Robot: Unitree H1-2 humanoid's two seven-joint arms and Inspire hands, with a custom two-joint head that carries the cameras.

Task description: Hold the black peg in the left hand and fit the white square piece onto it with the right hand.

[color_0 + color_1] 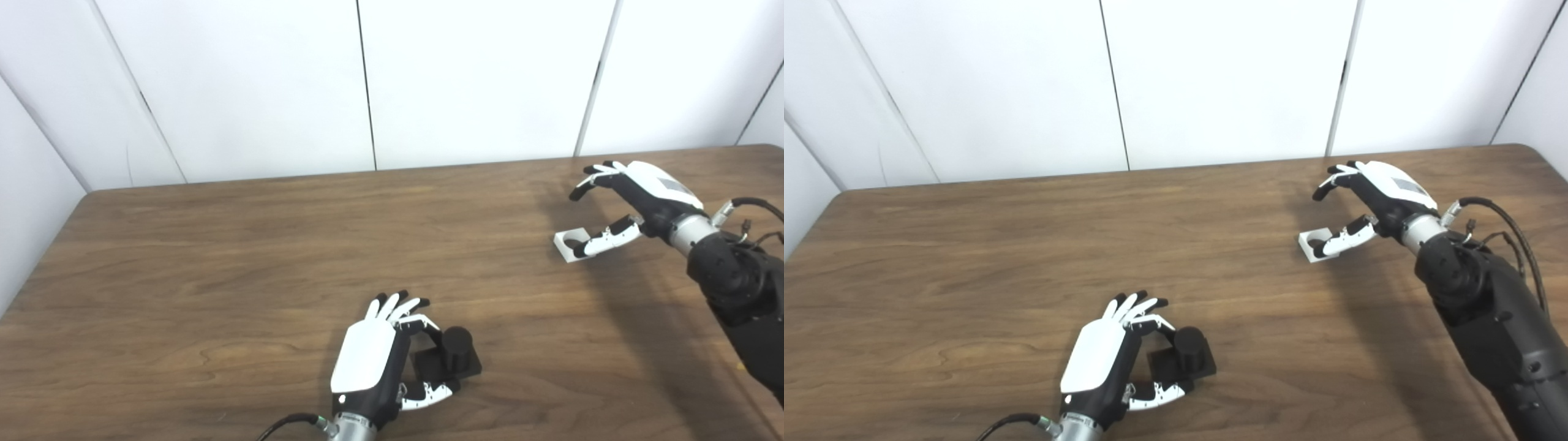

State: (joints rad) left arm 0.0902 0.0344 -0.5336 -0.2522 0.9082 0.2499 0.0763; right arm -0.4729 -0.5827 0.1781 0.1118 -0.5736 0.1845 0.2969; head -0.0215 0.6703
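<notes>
The black peg (453, 352), a round post on a square black base, rests on the wooden table (245, 257) near its front edge. My left hand (383, 355) is open around the peg's left side, fingers spread behind the base and thumb in front; I cannot tell if it touches. At the right, the white square piece (571, 244) with a round hole lies flat on the table. My right hand (637, 199) hovers open over it, fingers arched above and the thumb reaching down across its near edge.
White wall panels (367, 86) stand behind the table's far edge. The table's right corner (1528, 150) lies just behind the right arm. A black cable (1507, 214) loops off the right wrist.
</notes>
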